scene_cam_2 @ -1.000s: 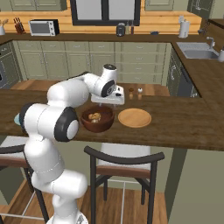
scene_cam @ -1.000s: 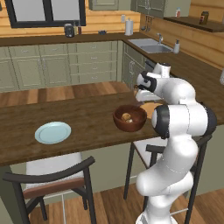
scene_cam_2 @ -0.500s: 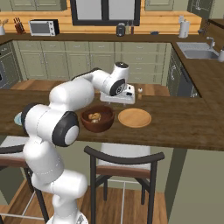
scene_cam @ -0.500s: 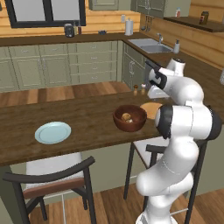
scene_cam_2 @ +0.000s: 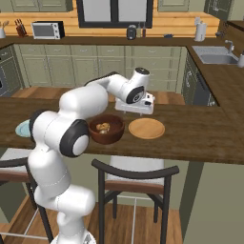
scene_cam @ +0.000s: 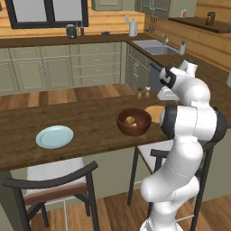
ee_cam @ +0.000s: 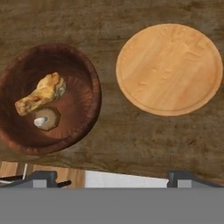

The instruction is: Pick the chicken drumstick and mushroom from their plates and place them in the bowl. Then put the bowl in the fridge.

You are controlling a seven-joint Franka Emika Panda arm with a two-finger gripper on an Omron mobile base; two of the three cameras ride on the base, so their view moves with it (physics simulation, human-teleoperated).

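Nestling drumstick (ee_cam: 40,95) and mushroom (ee_cam: 40,121) inside bowl (ee_cam: 85,70)

We see our jaws spread wide and holding nothing above the tabletop (scene_cam_2: 190,131). Just below them lies the tan-orange plate (scene_cam_2: 146,128), bare. Below and to their left stands the dark wooden bowl (scene_cam_2: 106,129), holding a golden-brown piece.

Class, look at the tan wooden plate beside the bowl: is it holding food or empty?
Empty. The tan plate shows bare wood; the drumstick and mushroom lie inside the bowl.
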